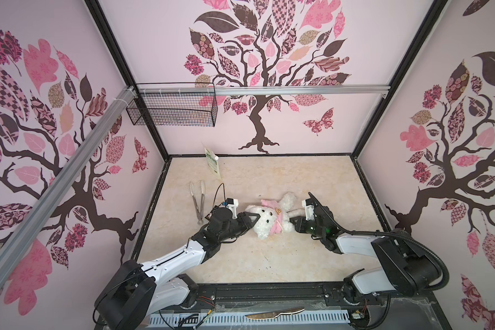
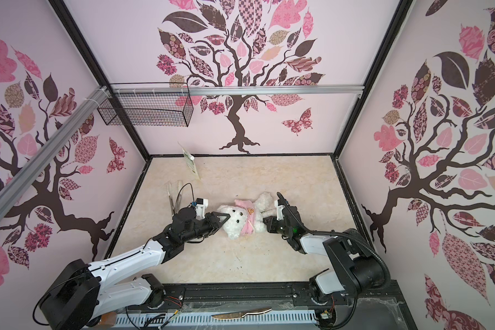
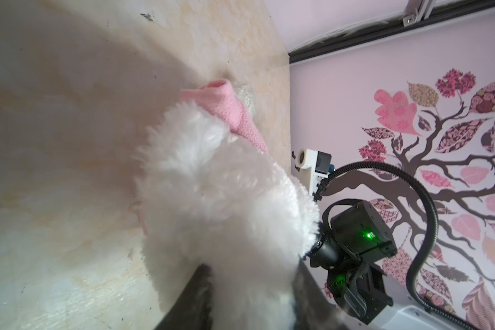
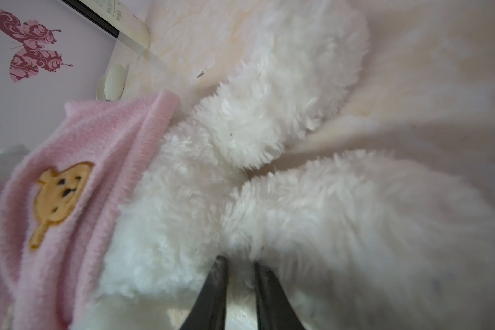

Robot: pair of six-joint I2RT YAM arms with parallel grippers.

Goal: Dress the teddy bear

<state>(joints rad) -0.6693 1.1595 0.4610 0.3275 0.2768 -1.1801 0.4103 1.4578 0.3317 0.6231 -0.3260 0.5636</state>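
The white fluffy teddy bear (image 1: 265, 227) (image 2: 235, 227) lies on the table, head towards the left arm and legs towards the right arm. A pink hoodie (image 1: 269, 203) (image 2: 242, 204) (image 4: 83, 143) with an orange bear patch is bunched round its neck and chest. My left gripper (image 1: 254, 219) (image 2: 225, 219) (image 3: 252, 268) is open, its fingers standing apart on either side of the head's fur (image 3: 226, 200). At the bear's bottom end, by the legs (image 4: 269, 128), my right gripper (image 1: 292, 220) (image 2: 265, 220) (image 4: 239, 261) has its tips nearly together, pinching fur.
Metal tongs (image 1: 198, 200) (image 2: 175, 197) lie on the table (image 1: 269, 177) left of the left gripper. A flat tube (image 1: 213, 165) leans near the back wall. A wire basket (image 1: 172, 110) hangs on the rail above. A knife (image 1: 272, 313) rests on the front ledge.
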